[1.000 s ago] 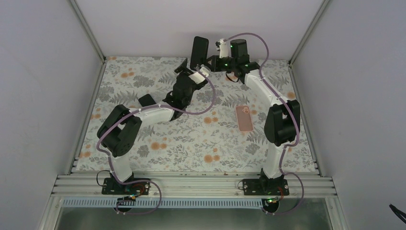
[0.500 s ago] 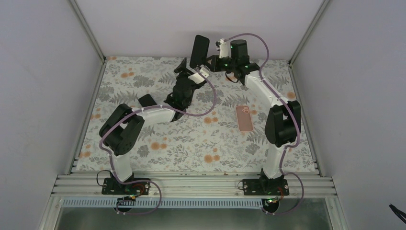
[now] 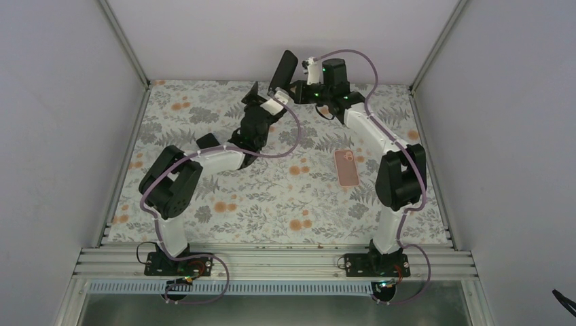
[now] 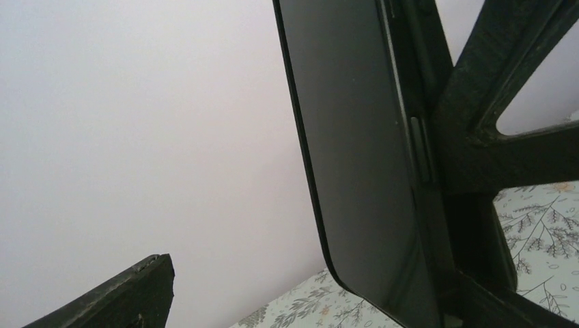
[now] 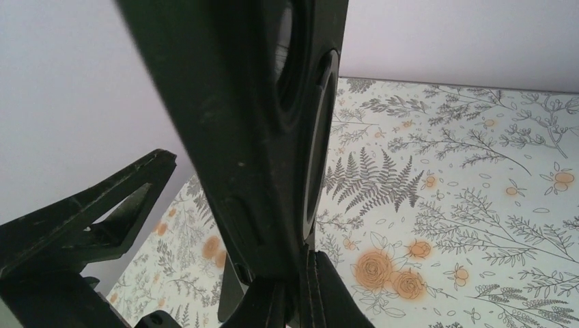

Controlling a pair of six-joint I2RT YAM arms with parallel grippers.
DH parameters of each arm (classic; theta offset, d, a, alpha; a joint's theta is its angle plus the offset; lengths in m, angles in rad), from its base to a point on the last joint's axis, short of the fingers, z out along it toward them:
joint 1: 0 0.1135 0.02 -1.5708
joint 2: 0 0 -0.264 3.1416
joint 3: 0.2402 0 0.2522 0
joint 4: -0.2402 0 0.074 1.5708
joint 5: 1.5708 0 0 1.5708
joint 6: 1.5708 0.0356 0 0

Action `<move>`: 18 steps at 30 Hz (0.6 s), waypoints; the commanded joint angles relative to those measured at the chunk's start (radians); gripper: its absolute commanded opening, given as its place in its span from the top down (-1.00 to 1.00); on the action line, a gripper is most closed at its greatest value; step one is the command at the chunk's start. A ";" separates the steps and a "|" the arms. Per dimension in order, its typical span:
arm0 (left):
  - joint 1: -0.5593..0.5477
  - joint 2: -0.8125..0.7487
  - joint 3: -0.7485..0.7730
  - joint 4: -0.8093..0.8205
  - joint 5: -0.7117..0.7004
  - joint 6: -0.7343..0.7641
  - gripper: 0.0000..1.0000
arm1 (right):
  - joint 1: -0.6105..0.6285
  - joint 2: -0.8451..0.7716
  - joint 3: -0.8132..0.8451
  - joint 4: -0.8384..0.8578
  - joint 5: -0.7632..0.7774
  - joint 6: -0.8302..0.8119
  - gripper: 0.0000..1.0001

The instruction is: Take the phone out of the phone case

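A black phone in its case [image 3: 283,70] is held upright above the table's back edge, tilted a little. My right gripper [image 3: 296,89] is shut on its lower end; in the right wrist view the phone [image 5: 259,137] is edge-on and pinched at my right gripper [image 5: 304,290]. My left gripper [image 3: 255,95] is open just left of the phone. In the left wrist view the phone's dark face [image 4: 355,150] fills the right side. One fingertip [image 4: 140,290] of my left gripper [image 4: 293,301] stands well apart from it.
A pink flat phone-shaped slab [image 3: 348,168] lies on the flowered table [image 3: 272,204] right of centre. A small black flat thing [image 3: 208,142] lies by the left arm's elbow. The back wall is close behind the phone; side walls bound the table.
The right gripper has tipped the phone so its top leans right. The left gripper has drifted slightly left, still open.
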 commanded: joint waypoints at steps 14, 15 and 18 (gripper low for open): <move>0.101 0.008 0.163 -0.433 0.212 -0.338 0.02 | 0.067 -0.107 0.025 0.017 -0.138 0.034 0.94; 0.101 0.014 0.176 -0.448 0.220 -0.343 0.15 | 0.068 -0.109 0.024 0.017 -0.139 0.035 0.94; 0.101 0.028 0.201 -0.462 0.224 -0.344 0.28 | 0.074 -0.108 0.029 0.017 -0.147 0.035 0.93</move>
